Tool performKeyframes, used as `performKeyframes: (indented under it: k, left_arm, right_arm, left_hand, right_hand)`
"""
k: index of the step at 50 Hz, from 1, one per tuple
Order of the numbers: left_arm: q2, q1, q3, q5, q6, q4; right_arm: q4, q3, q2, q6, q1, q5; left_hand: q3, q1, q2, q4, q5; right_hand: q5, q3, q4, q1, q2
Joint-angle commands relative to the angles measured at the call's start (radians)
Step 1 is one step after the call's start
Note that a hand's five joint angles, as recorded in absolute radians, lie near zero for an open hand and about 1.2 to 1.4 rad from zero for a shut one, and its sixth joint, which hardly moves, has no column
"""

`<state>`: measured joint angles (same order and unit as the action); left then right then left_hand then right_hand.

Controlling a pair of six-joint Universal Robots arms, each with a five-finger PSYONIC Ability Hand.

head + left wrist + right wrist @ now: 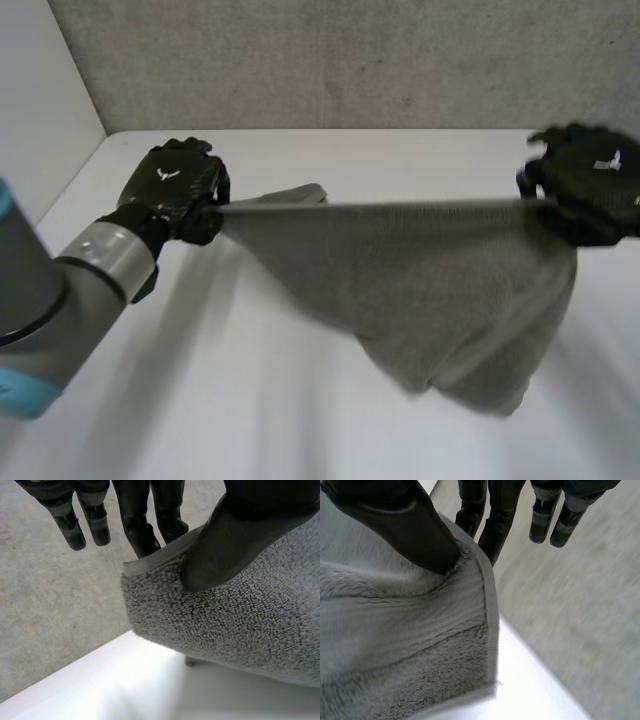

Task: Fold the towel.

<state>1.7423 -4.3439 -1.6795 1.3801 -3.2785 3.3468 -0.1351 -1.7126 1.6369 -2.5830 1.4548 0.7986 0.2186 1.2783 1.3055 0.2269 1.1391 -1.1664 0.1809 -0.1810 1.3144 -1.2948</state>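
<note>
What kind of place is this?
Probably a robot test bench, not a home: white table, plain grey wall, and the left hand and right hand holding one grey towel between them.

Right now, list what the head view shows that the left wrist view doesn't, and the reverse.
Head view: the right hand pinching one corner, the grey towel stretched taut between both hands, its middle sagging toward the white table. Left wrist view: the left hand, thumb pressing terry loops beside the hemmed edge, some fingers straight and free. Shared: left hand, towel, table, grey wall.
</note>
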Motion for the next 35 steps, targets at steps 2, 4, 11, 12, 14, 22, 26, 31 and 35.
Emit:
performKeyframes:
  k: [2,4,11,12,14,22,26,31,35]
  left_arm:
    - [-0.118,-0.02,-0.02,-0.084,-0.053,-0.258]
    - [-0.116,-0.022,-0.008,-0.087,-0.055,-0.285]
    - [0.023,-0.023,0.2,-0.084,-0.099,-0.218]
    - [0.023,-0.023,0.201,-0.084,-0.099,-0.217]
    - [0.135,-0.023,0.373,-0.07,-0.138,-0.147]
    - [0.227,-0.019,0.719,0.009,-0.191,0.024]
    - [0.164,-0.022,0.728,0.034,-0.187,0.129]
    - [0.05,-0.026,0.608,-0.005,-0.191,0.217]
    - [0.036,-0.04,0.516,-0.048,-0.193,0.22]
  right_arm:
    - [-0.268,0.024,-0.127,0.369,0.028,0.126]
    - [-0.288,0.034,-0.155,0.389,0.047,0.153]
    - [-0.233,0.264,-0.308,0.339,0.199,0.234]
    - [-0.198,0.353,-0.328,0.286,0.225,0.258]
    - [-0.151,0.451,-0.345,0.212,0.24,0.293]
    - [0.164,0.746,-0.345,-0.132,0.245,0.456]
    - [0.203,0.716,-0.263,-0.192,0.242,0.439]
    - [0.198,0.584,-0.204,-0.187,0.23,0.365]
    - [0.201,0.428,-0.183,-0.172,0.216,0.315]
  left_hand:
    - [-0.044,0.118,0.091,-0.052,0.083]
    - [-0.044,0.118,0.091,-0.052,0.083]
    - [-0.044,0.118,0.091,-0.052,0.083]
    - [-0.044,0.118,0.091,-0.052,0.083]
    - [-0.044,0.118,0.091,-0.052,0.083]
    - [-0.044,0.118,0.091,-0.052,0.083]
    - [-0.044,0.118,0.091,-0.052,0.083]
    - [-0.044,0.118,0.091,-0.052,0.083]
    - [-0.044,0.118,0.091,-0.052,0.083]
  right_hand:
    - [-0.055,-0.006,0.007,0.082,-0.101]
    - [-0.055,-0.006,0.007,0.082,-0.101]
    - [-0.055,-0.006,0.007,0.082,-0.101]
    - [-0.055,-0.006,0.007,0.082,-0.101]
    - [-0.055,-0.006,0.007,0.082,-0.101]
    - [-0.055,-0.006,0.007,0.082,-0.101]
    - [-0.055,-0.006,0.007,0.082,-0.101]
    - [-0.055,-0.006,0.007,0.082,-0.101]
    - [-0.055,-0.006,0.007,0.082,-0.101]
